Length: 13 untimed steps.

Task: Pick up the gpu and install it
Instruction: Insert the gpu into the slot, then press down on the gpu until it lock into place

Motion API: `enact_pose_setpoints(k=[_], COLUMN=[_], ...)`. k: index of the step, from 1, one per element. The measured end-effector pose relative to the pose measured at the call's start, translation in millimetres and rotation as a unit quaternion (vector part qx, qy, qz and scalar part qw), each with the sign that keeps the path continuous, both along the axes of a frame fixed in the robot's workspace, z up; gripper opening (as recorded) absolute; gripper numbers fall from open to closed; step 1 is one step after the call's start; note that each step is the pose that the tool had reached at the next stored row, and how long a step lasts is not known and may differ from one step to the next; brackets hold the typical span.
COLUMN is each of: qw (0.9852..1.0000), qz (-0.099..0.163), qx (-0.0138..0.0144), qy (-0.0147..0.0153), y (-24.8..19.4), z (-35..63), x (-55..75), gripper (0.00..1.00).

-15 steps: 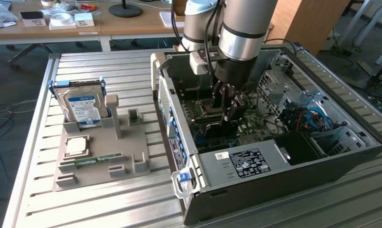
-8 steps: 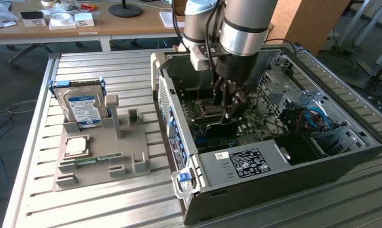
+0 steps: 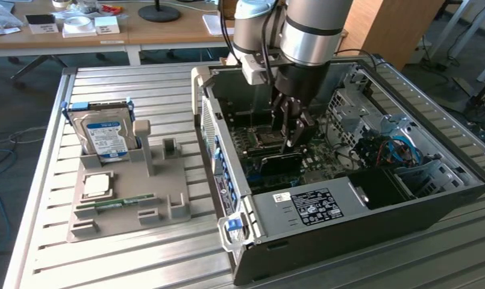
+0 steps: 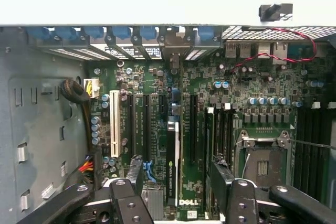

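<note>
You have a ribbed metal table point(image 3: 146, 265) carrying two things. A grey parts holder point(image 3: 126, 208) lies toward the exterior view's left, and just beside it the opened computer case point(image 3: 347, 241) rests on its side.

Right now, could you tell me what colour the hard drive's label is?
Blue and white, on the hard drive standing in its holder, clearest in the exterior view.

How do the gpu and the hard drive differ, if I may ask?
The gpu is a slim dark card inside the computer case; the hard drive is thick, silver, blue-labelled, outside in the grey holder. The gripper straddles the gpu, not the hard drive. Both stand on edge.
</note>
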<state>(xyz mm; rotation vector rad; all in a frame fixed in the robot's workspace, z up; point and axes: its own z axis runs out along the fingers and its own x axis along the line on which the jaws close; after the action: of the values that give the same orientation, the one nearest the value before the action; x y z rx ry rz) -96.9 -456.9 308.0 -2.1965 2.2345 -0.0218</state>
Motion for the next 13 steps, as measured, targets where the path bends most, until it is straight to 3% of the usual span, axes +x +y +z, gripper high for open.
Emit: enact_pose_setpoints(k=[13], qw=[1.0], qz=[0.0], qx=[-0.0001], qy=[0.0], y=[0.0], z=[2.1], x=[0.0], gripper=[0.64])
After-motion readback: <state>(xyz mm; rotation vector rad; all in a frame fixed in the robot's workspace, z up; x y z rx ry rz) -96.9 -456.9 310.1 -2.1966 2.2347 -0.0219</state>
